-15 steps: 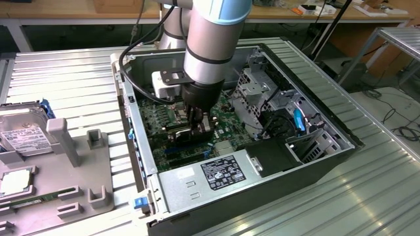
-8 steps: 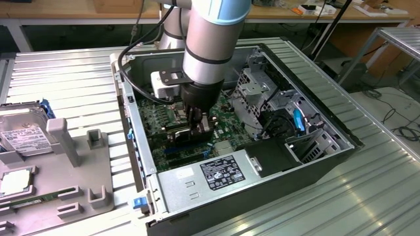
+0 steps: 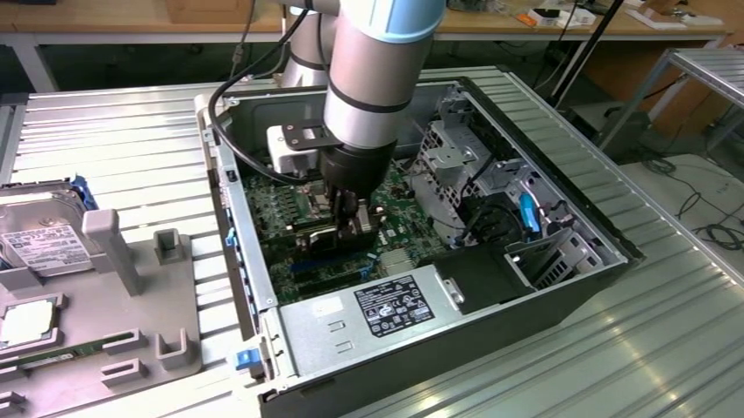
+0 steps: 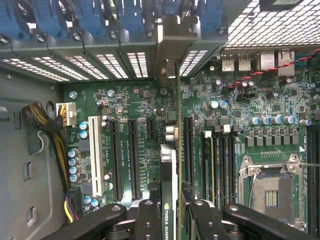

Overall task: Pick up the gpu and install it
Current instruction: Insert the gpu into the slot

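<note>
White lettering on the edge of the gpu (image 4: 169, 200) reads "NVIDIA QUADRO", cut off where the card passes between the gripper (image 4: 170, 212) arms. The white label on the power supply (image 3: 393, 306) and the one on the hard drive (image 3: 35, 248) carry print too small to read.

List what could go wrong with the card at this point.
1. The claw grips the gpu edge-on over the motherboard; any tilt could make it miss the slot.
2. Its silver bracket sits tight among the rear slot covers and could catch there.
3. The arm is deep inside the case, near the drive cage.
</note>
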### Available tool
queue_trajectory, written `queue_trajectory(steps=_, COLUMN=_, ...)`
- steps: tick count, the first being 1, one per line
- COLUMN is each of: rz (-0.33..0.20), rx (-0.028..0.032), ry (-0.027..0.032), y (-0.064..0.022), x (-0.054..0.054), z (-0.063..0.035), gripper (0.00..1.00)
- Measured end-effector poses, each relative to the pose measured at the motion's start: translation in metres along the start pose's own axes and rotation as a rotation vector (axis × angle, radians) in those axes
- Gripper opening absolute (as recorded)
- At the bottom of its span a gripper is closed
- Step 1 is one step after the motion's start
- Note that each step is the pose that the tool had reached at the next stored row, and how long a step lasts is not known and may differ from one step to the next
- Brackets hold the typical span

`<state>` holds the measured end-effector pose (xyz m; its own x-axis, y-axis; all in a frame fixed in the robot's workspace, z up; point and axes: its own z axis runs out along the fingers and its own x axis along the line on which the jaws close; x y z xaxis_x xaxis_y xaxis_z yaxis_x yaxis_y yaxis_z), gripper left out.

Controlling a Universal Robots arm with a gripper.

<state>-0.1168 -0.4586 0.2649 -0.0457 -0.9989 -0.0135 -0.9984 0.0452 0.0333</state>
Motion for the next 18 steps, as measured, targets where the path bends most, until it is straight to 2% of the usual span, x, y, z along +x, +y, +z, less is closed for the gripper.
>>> queue_trajectory(steps=11, rz=0.000, rx=0.0000, ry=0.0000, y=0.0003, x=0.0001, z=0.0021, gripper=0.27)
queue_trajectory(steps=14, rz=0.000, rx=0.0009, ry=-0.0018, y=0.0003, x=-0.0001, z=0.0001, gripper=0.27)
queue_trajectory(steps=18, rz=0.000, rx=0.0000, ry=0.0000, y=0.0004, x=0.0000, z=-0.0018, gripper=0.27)
